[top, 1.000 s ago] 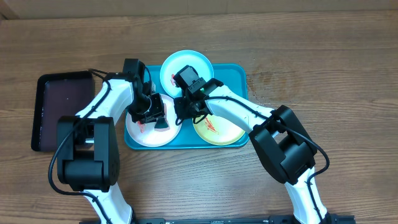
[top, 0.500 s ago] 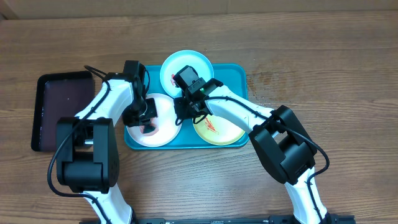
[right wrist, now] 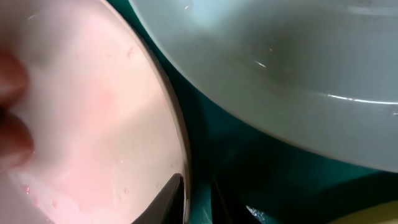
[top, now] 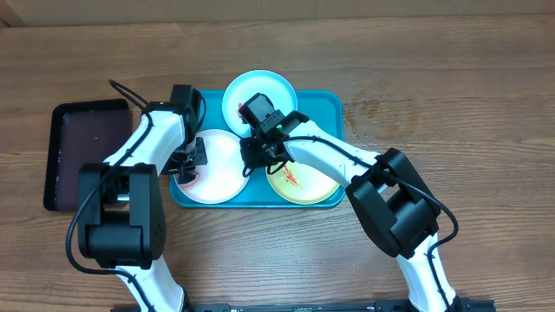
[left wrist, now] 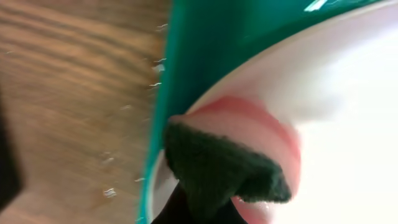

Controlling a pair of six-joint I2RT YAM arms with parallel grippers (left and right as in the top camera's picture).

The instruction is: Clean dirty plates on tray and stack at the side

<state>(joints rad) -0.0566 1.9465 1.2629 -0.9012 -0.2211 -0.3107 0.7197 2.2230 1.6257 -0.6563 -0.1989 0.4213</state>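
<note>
- The tray (top: 325, 113) is a turquoise plastic rectangle with rounded corners and a raised lip. It sits mid-frame on the wood-grain surface (top: 451, 104), with all three plates inside it.
- The white plate (top: 221, 165) is round, shallow and glossy, in the lower-left part of the tray.
- The light blue plate (top: 277, 91) is at the top and pokes out over the tray's upper edge.
- The yellow-green plate (top: 308, 184) is at the lower right, with orange-red streaks across it.
- The left hand (top: 186, 166) is at the white plate's left rim and closed right up. A fuzzy dark green pad (left wrist: 217, 168) sticks out at its tip, resting on a pinkish-red smear (left wrist: 249, 118). I honestly can't tell if the pad is pinched or just attached.
- The right hand (top: 254, 159) is on the opposite rim of the white plate. Its fingers are drawn in narrow, one on each side of the thin edge, so it looks like it's got hold of the plate.
- A smaller black tray (top: 82, 152), matte and rectangular, is off to the left of the frame.
</note>
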